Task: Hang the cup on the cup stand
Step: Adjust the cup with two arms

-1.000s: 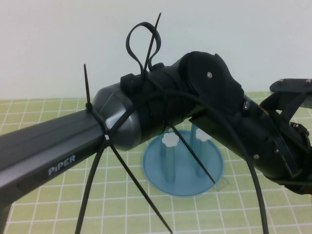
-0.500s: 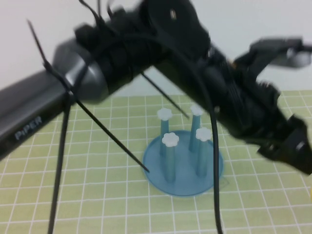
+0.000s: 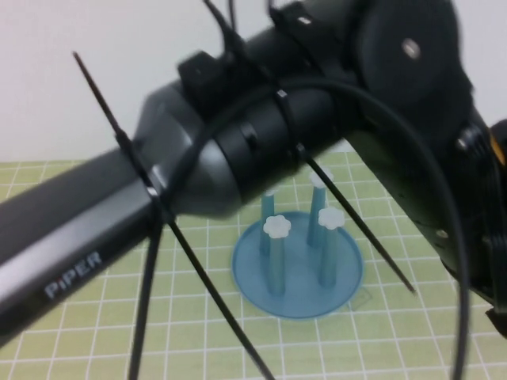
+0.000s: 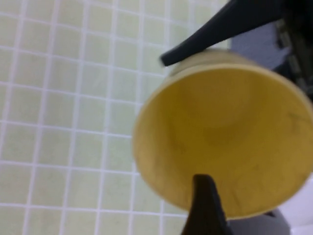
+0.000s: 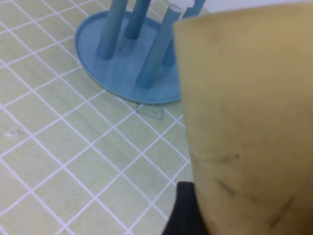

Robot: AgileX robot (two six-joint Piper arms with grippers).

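The left claw (image 4: pixel 183 120) stood wide open. One dark finger (image 4: pixel 215 29) lay outside the wall of the cup (image 4: pixel 225 142) and the other finger (image 4: pixel 205 205) crossed the rim on the opposite side, neither pressing the cup. The left wrist view looked straight into the open mouth of the yellow cup, which was clear of the green gridded counter (image 5: pixel 58 161).

The right claw (image 5: pixel 188 213) was closed on the cup body. Its one visible dark finger lay against the yellow wall, and the other finger was hidden behind the cup. The cup side filled much of the right wrist view, with dark scuff marks on it.

The cup stand (image 3: pixel 297 269) stood upright on the counter, near the held cup and apart from it. Its round blue base carried four blue posts, and those whose tops showed bore white flower caps. No post carried the cup.

In the high view the left arm (image 3: pixel 79 237), bound with black cable ties (image 3: pixel 198 285), crossed in front of the stand and hid both claws and the cup.
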